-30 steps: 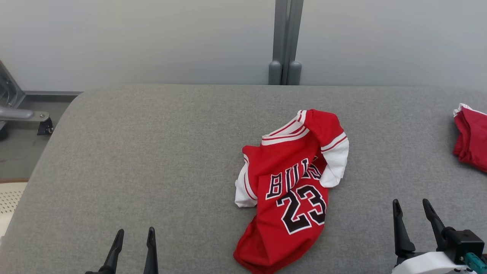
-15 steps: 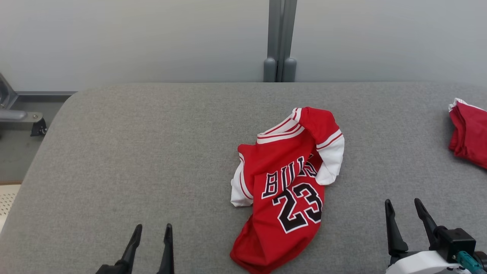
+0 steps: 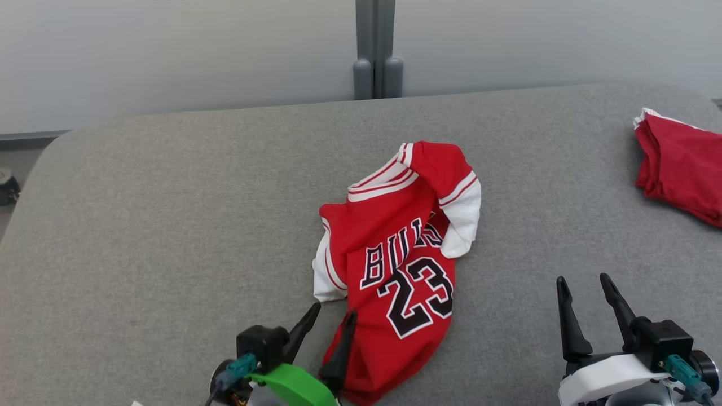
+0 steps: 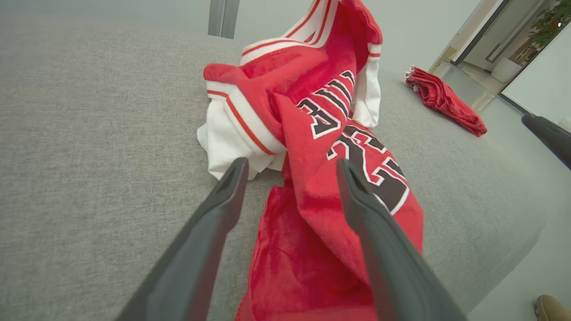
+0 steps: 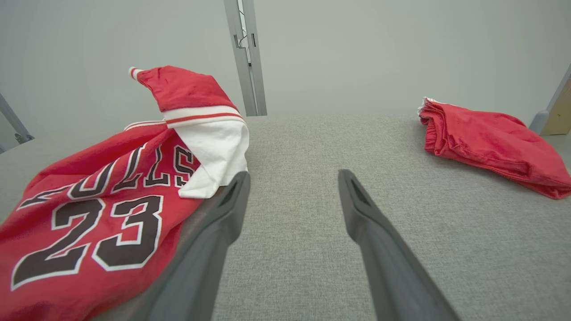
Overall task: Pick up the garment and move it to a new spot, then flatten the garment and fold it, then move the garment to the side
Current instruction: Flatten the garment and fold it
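A grey, felt-like padded table top point(image 3: 141, 225) stands before a pale wall with a grey upright post point(image 3: 375, 51). At its middle lies a crumpled red basketball jersey with white trim and a black number 23 point(image 3: 395, 254). Its long axis runs from the hem at the near edge away to the striped collar, leaning toward the robot's right as it recedes. A second, folded red cloth point(image 3: 677, 163) lies well apart at the far right. We see the left gripper point(image 3: 334, 310) at the near, hem end of the jersey with its jaws spread. In the left wrist view one finger lies over the red cloth and the other over bare grey surface just beside the white sleeve, so the jersey's left edge runs between them. Whether either finger touches the cloth we cannot tell. The right gripper point(image 3: 582, 279), also spread and holding nothing, hovers over bare table to the right of the jersey, apart from it. We judge the first step, picking the garment up, to be in hand but not yet done. The left arm is the nearer, and the jersey lies straight ahead of its jaws, lengthwise along them. A grasp would therefore call for closing on the edge near the hem.
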Robot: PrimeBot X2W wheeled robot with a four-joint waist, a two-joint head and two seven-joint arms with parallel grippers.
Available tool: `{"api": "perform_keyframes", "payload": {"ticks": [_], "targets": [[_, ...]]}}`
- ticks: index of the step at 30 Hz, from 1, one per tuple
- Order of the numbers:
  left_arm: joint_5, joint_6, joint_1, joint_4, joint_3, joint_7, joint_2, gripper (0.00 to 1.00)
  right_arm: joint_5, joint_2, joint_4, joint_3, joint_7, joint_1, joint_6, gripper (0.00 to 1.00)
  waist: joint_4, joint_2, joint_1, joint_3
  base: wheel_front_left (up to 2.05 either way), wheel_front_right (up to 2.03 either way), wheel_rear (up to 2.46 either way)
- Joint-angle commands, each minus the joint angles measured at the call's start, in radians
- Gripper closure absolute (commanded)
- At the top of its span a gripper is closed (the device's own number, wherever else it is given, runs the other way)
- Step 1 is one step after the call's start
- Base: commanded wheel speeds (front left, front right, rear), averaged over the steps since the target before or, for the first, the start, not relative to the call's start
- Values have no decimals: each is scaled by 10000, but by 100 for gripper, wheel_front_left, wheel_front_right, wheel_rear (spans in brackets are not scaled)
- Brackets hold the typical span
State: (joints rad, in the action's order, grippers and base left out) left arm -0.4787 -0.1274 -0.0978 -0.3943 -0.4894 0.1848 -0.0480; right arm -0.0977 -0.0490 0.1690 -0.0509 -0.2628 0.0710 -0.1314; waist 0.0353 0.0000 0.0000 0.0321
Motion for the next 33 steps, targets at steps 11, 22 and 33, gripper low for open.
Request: {"api": "perform_keyframes", "payload": {"ticks": [11, 22, 33], "targets": [[-728, 50, -1738, -2015, -671, -284, -59, 100, -71, -28, -14, -16, -27, -367, 15, 0, -1190, 0, 0, 722, 0, 0, 0], [-388, 425, -3683, -1354, 30, -228, -1141, 100, -281, -28, -56, 200, -27, -656, 15, 0, -1863, 0, 0, 1144, 0, 0, 0], [1034, 569, -6552, -2862, 185, -528, -3499, 100, -548, -22, -83, 655, -27, -1140, 15, 0, -3084, 0, 0, 2355, 0, 0, 0]]}}
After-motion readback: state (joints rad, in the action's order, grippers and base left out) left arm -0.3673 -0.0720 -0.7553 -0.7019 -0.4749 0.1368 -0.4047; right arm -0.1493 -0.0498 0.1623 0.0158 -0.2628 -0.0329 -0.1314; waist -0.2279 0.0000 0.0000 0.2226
